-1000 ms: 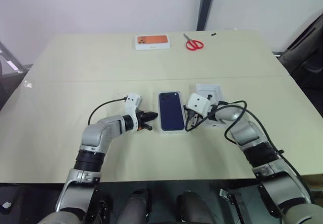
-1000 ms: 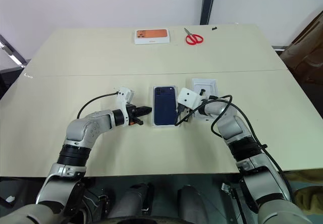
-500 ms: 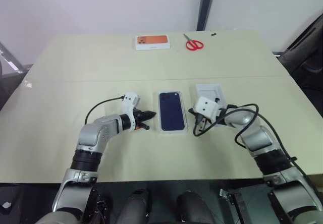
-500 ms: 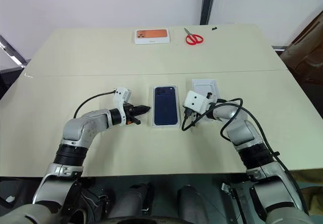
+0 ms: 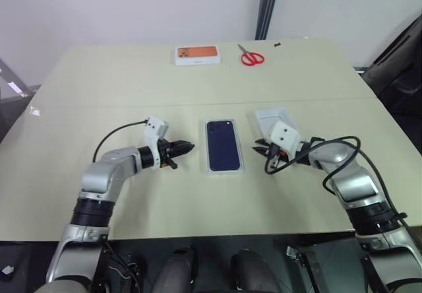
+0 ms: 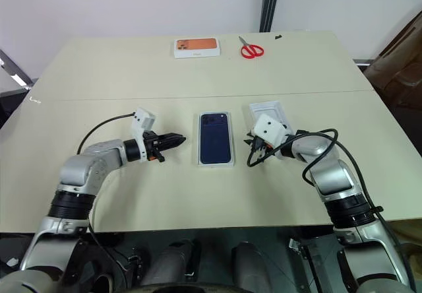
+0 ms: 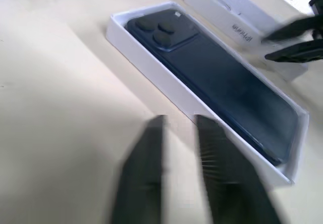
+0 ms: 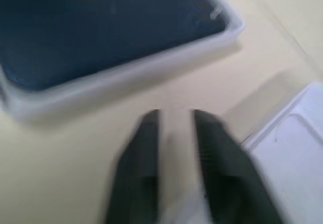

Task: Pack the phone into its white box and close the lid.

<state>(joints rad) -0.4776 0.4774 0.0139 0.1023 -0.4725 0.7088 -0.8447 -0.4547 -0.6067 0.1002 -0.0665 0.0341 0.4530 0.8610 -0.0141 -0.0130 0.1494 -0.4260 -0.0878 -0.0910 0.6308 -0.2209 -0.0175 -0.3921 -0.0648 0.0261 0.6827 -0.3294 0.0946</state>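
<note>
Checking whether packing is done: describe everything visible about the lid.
The lid is a shallow white cardboard-looking cover, its top printed with a dark blue phone picture with a camera cluster at one corner. It lies flat and lengthwise at the table's middle, white rim showing all round. Nothing touches it; both claws sit off its long sides.

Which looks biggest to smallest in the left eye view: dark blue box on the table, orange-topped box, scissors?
1. Dark blue box, largest, though it is nearest the camera.
2. Orange-topped box.
3. Scissors, smallest; they lie about as far away as the orange-topped box.
</note>
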